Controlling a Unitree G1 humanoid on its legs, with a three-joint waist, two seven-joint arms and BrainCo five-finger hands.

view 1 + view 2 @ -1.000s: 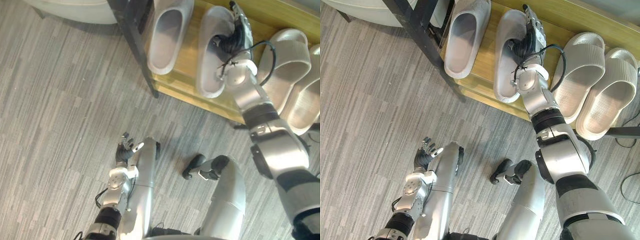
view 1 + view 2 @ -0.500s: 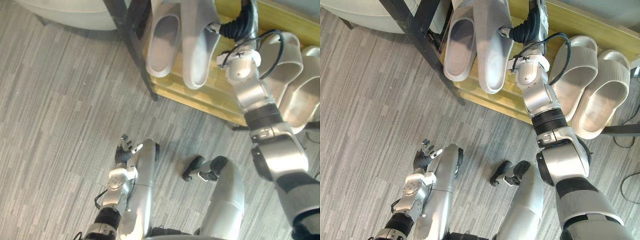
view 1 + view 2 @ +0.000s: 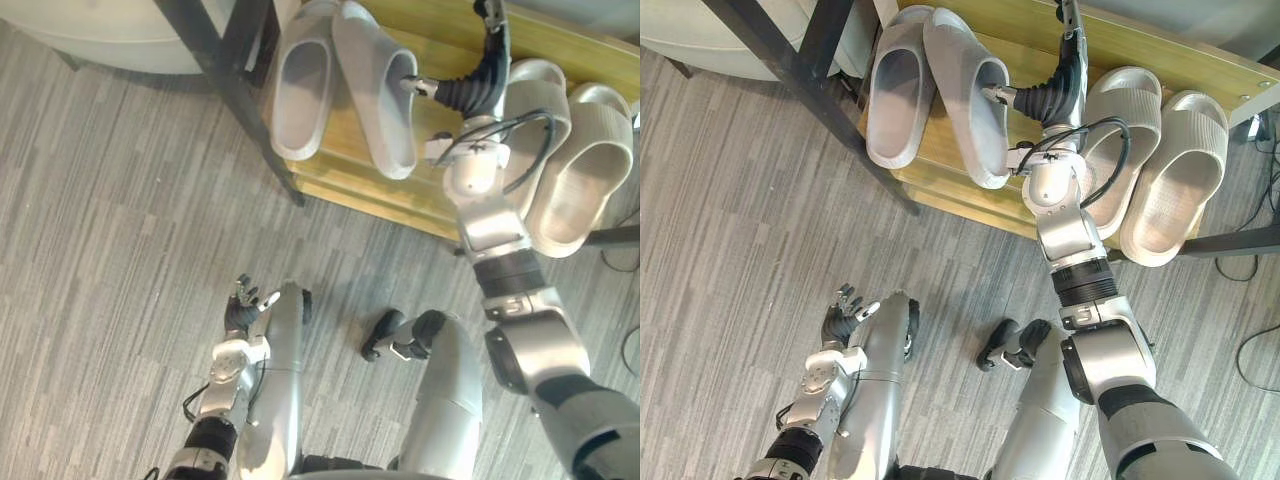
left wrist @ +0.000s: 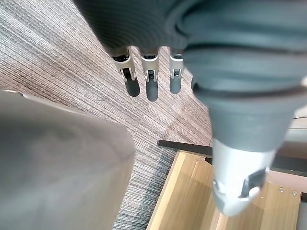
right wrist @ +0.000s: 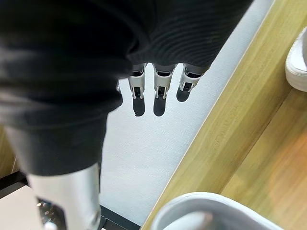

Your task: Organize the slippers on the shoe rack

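Standing on grey plank floor [image 3: 120, 200], the shoe rack [image 3: 1165, 52] bears slippers [image 3: 1165, 190]. The right hand [image 3: 1065, 82], fingers [image 5: 161, 88] straight, touches a tilted slipper [image 3: 965, 90] with its thumb; the left hand [image 3: 843, 318] hangs loosely spread.

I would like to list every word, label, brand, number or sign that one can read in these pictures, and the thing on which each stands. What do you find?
None: no readable text in any view.
The grey slippers, the beige slippers, the wooden shoe rack and the floor show plain surfaces, with no word, number, label or sign.
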